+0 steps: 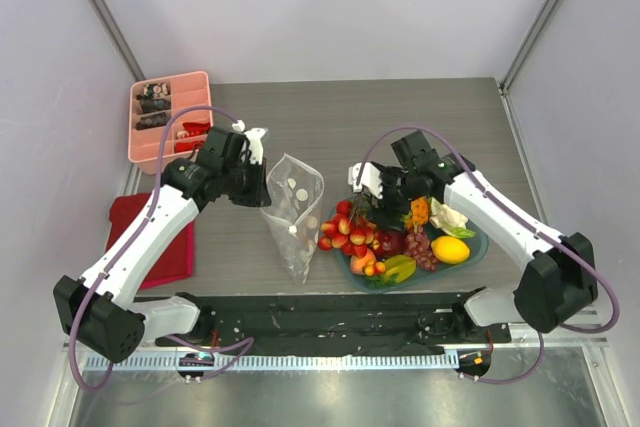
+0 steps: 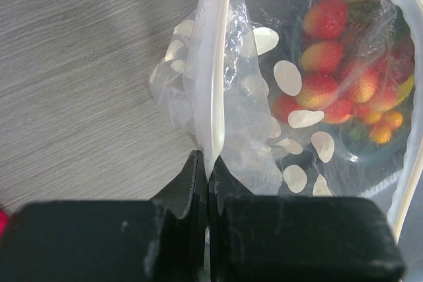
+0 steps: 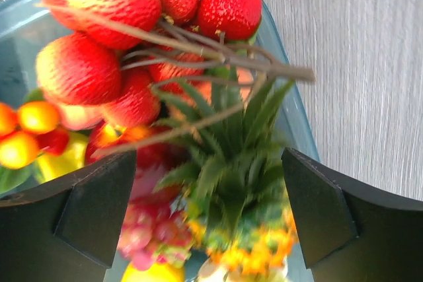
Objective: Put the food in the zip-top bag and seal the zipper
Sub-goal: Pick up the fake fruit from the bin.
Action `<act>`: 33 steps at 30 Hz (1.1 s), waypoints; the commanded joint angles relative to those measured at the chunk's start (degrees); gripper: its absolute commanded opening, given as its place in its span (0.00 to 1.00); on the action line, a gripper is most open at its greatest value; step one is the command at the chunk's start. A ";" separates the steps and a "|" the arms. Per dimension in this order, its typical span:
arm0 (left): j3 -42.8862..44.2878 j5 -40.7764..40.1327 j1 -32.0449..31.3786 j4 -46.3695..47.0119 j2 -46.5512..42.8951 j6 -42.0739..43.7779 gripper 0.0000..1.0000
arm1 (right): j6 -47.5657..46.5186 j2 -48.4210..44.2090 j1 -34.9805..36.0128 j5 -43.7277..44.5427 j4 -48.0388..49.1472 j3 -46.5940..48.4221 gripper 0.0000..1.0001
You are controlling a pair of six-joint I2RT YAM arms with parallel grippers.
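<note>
At the left gripper (image 2: 207,166), jaws pinched tight on the bag (image 1: 295,212), clamped on the mouth edge right at the zipper (image 2: 215,64). Strip runs up and away from the pinch, the two sides of the mouth apart, so the bag is open and unsealed. It hangs from that grip with its bottom down on the table (image 1: 400,107), between the two arms and just left of the plate (image 1: 478,247). No food seen inside; the red and orange shapes in the left wrist view look like plate food showing through the clear plastic.

Right gripper (image 3: 208,183) has jaws spread wide, one finger either side of the pineapple (image 3: 238,229) leaves, nothing held, no contact seen. Berries (image 3: 99,64) sit bunched just beside it on their twiggy stem. Lemon (image 1: 451,249), grapes (image 1: 425,247), cauliflower (image 1: 447,215) and the rest all on the plate.

Judged progress: early. Done: bag picked up by its mouth and held open. Left: every piece of food to move over, berry bunch looks like the first pick, then the zipper pressed shut along its whole run. Bag mouth faces roughly toward the plate, which should help the drop-in.

Pink tray (image 1: 170,117) at far left and red cloth (image 1: 170,247) under the left arm, neither one part of the job
</note>
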 commanded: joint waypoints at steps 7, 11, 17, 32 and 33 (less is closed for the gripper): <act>-0.20 0.58 -0.11 1.72 -1.27 1.35 0.00 | -3.72 6.22 1.08 4.87 8.99 -0.18 0.72; -0.02 0.49 -0.11 1.63 -1.27 1.52 0.00 | -3.11 5.52 1.17 7.87 8.99 -0.36 0.43; 0.15 0.67 -0.19 1.72 -1.53 1.44 0.00 | -2.93 1.13 1.17 7.61 7.67 -0.45 0.17; 1.03 0.93 -0.11 1.72 -1.18 1.61 0.00 | 3.65 -3.44 0.55 6.99 6.53 5.09 0.01; 1.12 1.10 -0.11 1.72 -1.27 1.52 0.00 | 3.83 -3.71 0.38 6.82 6.44 5.09 0.01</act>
